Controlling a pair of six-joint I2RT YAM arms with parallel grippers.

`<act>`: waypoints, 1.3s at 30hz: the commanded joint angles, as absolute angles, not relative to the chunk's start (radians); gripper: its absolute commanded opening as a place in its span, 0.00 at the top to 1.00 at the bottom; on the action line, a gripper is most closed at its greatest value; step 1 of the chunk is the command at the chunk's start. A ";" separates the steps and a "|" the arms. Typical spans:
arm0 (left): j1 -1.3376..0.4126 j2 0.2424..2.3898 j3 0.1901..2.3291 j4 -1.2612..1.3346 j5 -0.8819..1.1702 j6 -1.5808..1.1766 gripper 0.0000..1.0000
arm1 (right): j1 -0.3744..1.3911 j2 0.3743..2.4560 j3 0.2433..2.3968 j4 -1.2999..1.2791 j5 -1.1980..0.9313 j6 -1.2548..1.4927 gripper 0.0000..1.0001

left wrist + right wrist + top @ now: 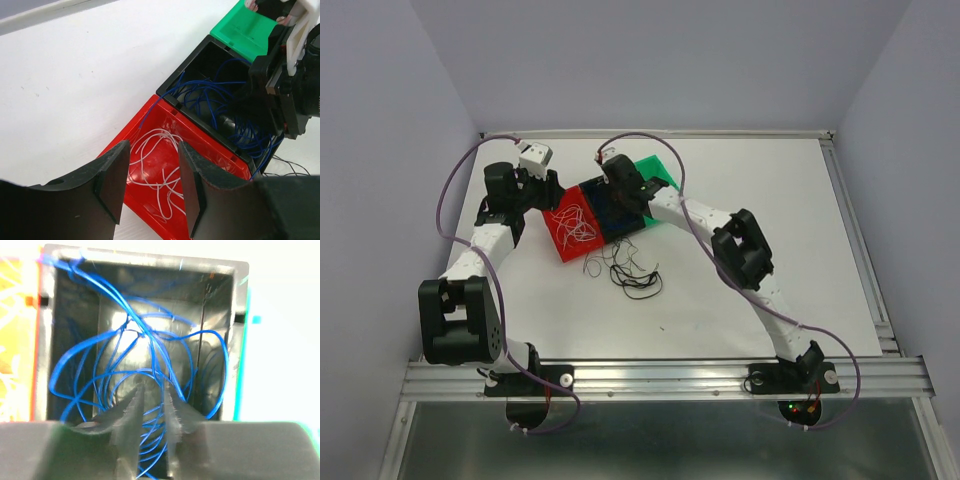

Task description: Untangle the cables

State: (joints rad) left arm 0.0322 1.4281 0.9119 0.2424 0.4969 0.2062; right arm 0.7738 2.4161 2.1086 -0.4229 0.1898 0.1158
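From above, the right gripper (151, 394) covers most of the square black plastic bin (184, 69) near the tabletop's far edge, hiding its thin blue wires (145, 335). Its own wrist view is blurred: whether the fingers (131, 415) pinch a wire cannot be told.

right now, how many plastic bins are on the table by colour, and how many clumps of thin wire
red plastic bin: 1
black plastic bin: 1
green plastic bin: 1
thin white wire clump: 1
thin blue wire clump: 1
thin black wire clump: 1
total: 6
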 commanded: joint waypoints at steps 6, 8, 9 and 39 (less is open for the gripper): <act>0.028 1.384 0.939 0.268 0.517 0.221 0.46 | 0.784 2.266 2.125 -0.308 0.262 0.110 0.53; 0.028 1.384 0.939 0.268 0.518 0.221 0.46 | 0.787 2.227 2.086 -0.305 0.268 0.109 0.51; 0.026 1.384 0.939 0.268 0.518 0.222 0.46 | 0.793 2.195 2.068 -0.299 0.268 0.106 0.50; 0.018 1.356 0.919 0.276 0.537 0.233 0.45 | 0.857 2.137 1.716 -0.235 0.034 -0.250 0.39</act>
